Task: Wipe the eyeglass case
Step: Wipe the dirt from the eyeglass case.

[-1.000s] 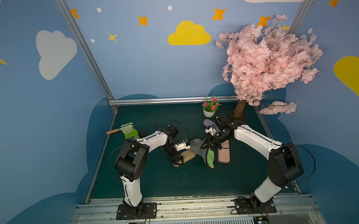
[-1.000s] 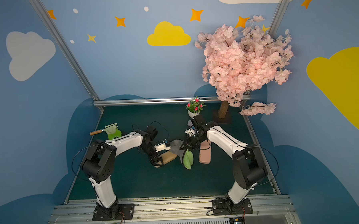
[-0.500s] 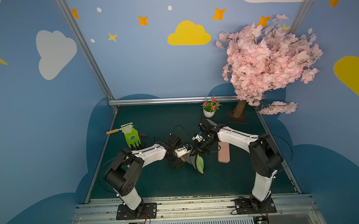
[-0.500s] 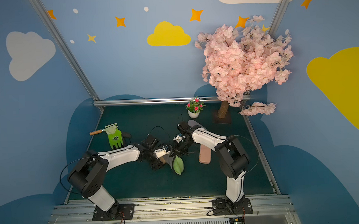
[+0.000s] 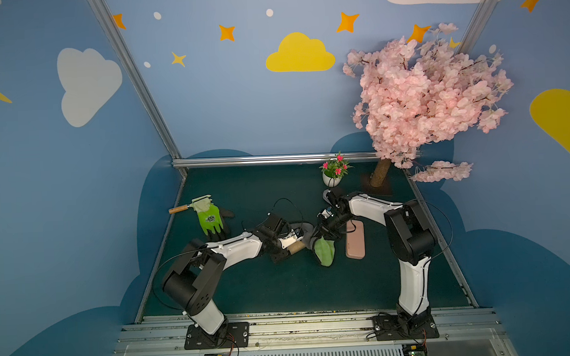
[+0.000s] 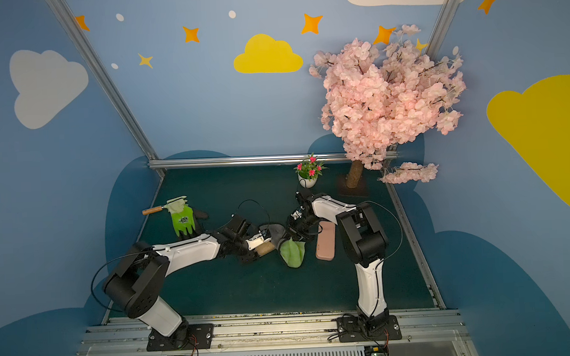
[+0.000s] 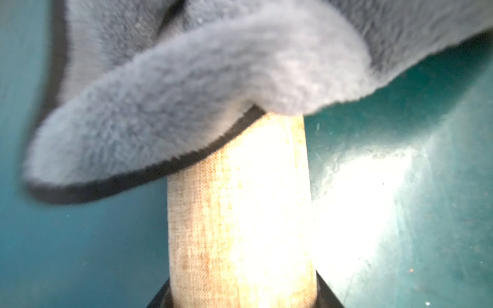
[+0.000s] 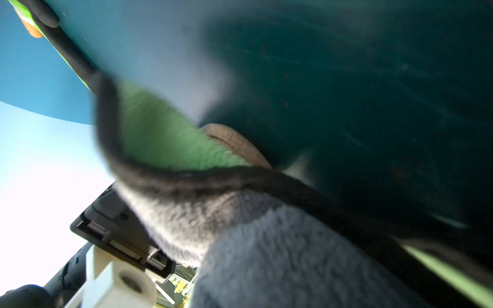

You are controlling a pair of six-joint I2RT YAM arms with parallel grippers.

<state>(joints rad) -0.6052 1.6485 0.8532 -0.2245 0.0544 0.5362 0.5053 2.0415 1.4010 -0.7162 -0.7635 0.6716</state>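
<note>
The tan woven-fabric eyeglass case point(image 7: 240, 213) is clamped at one end between the closed left fingers point(image 5: 282, 253), low over the counter point(image 5: 282, 294); whether it touches the counter I cannot tell. Its free end points toward the right fingers point(image 5: 325, 230), which are pinched shut on a grey-and-green microfibre cloth point(image 5: 325, 253) draped over that end.

The case looks light and stiff, and its coarse weave should give good purchase. Holding it by one end seems sound, since most of its length stays bare for wiping, though hard rubbing might lever it loose. The cloth is soft and floppy. No writing shows on either.

Just past the right fingers lies a pink oblong case point(image 5: 355, 238). Well beyond the left fingers, a green work glove point(image 5: 209, 218) bears a dark emblem too small to read.
</note>
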